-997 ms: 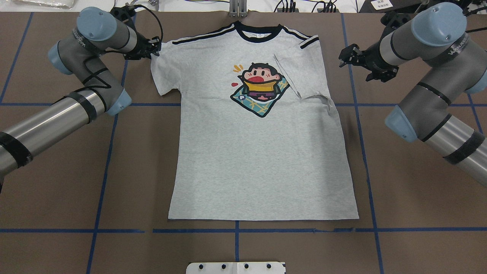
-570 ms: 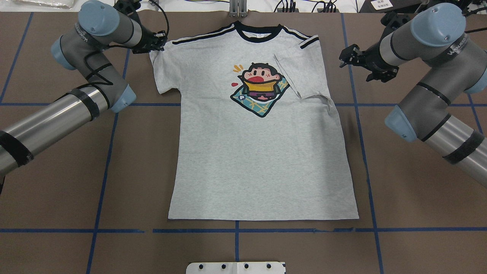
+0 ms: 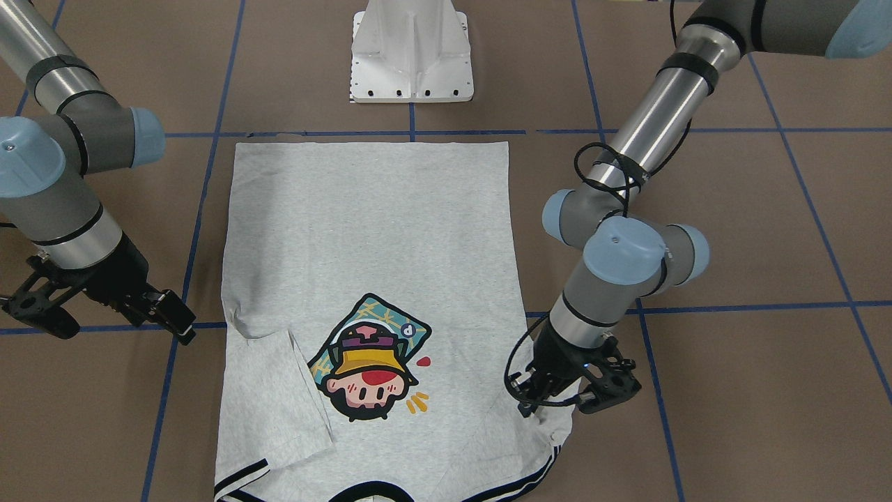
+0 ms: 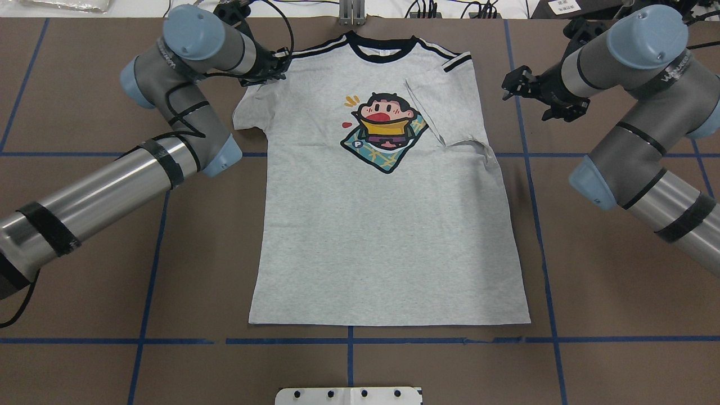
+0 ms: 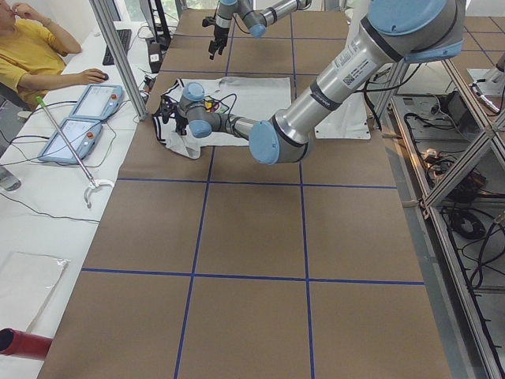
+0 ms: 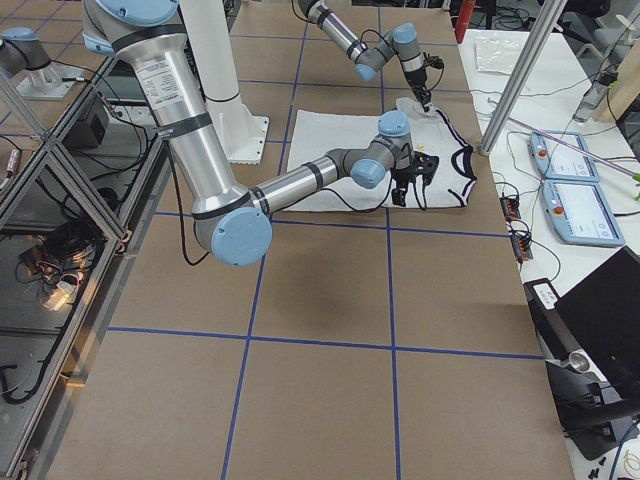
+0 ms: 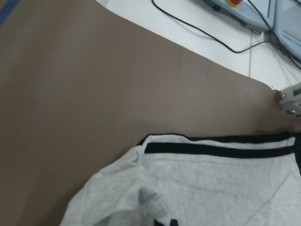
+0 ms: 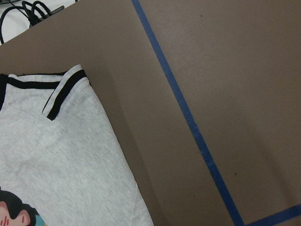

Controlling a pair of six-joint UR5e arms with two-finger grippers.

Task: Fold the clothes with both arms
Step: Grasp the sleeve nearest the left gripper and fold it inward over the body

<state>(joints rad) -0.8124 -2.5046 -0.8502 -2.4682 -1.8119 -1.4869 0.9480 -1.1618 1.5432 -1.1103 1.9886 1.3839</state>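
Left gripper [image 4: 274, 66] drew T-shirt [image 4: 388, 236] sleeve inward — pinched.

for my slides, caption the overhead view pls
Left gripper holds the grey T-shirt's sleeve bunched at the shoulder; right gripper hovers open beside the folded sleeve.

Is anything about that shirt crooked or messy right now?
Yes, the sleeves. The T-shirt mostly lies flat with a straight hem, but the sleeve near the right claw is folded in over the chest, creased at the armpit, while the other sleeve is bunched and lifted where the left claw pinches it.
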